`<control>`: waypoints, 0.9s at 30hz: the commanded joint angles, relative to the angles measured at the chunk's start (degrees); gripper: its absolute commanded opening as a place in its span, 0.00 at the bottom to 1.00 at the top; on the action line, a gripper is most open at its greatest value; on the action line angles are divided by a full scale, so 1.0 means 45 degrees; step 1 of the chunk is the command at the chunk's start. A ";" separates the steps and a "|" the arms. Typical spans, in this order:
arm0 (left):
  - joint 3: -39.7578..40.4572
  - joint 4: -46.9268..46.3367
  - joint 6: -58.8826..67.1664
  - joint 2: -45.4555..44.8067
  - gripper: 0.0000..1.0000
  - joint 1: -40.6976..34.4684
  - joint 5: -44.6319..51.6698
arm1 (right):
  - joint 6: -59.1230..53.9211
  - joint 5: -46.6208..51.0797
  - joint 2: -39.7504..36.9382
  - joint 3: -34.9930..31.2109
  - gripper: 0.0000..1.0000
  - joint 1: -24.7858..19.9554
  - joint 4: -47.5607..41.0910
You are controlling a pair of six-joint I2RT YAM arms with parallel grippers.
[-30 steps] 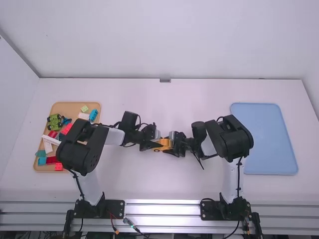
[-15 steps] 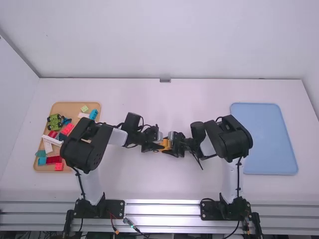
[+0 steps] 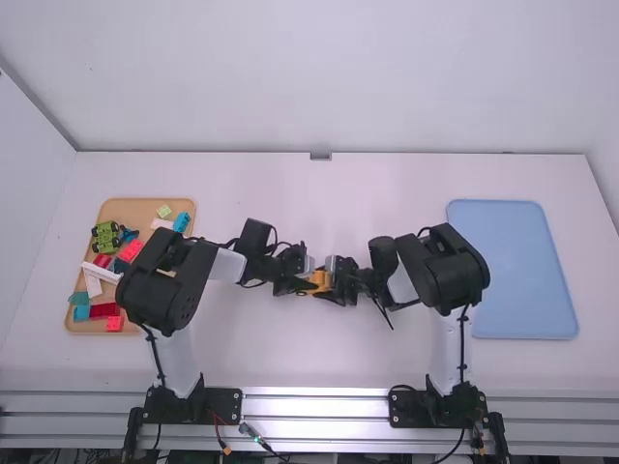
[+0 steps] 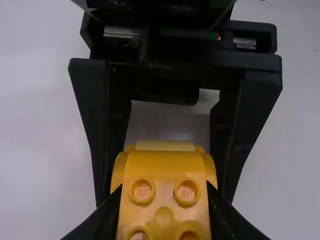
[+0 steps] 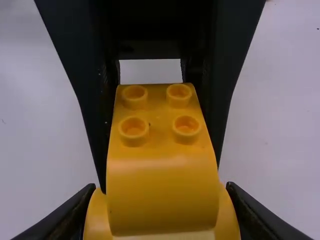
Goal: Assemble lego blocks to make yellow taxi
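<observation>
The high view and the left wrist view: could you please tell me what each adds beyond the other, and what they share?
High view adds: the tan tray of loose blocks, with a green toy vehicle on it, and the blue tray.
Left wrist view adds: round studs and a paler yellow strip.
Both share: the yellow block assembly, held between the left gripper and right gripper.
</observation>
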 commanded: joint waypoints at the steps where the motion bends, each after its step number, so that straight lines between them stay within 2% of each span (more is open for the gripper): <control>1: -0.0486 -0.0330 -0.0112 0.0136 0.41 0.0087 -0.1088 | 0.0053 0.0063 0.0146 -0.0024 0.53 0.0078 -0.0083; 5: -0.0481 -0.0325 -0.0112 0.0010 0.47 0.0087 -0.1093 | 0.0058 0.0058 0.0146 0.0024 0.53 0.0078 -0.0126; 10: -0.0486 -0.0296 -0.0112 0.0005 0.47 0.0092 -0.1083 | 0.0068 0.0063 0.0146 0.0073 0.53 0.0078 -0.0189; 17: -0.0481 -0.0291 -0.0112 -0.0214 0.38 0.0097 -0.1083 | 0.0058 0.0078 0.0146 0.0019 0.52 0.0078 -0.0185; 27: -0.0486 -0.0534 -0.0112 -0.0850 0.40 0.0097 -0.1302 | 0.0053 0.0151 0.0146 0.0000 0.53 0.0078 -0.0175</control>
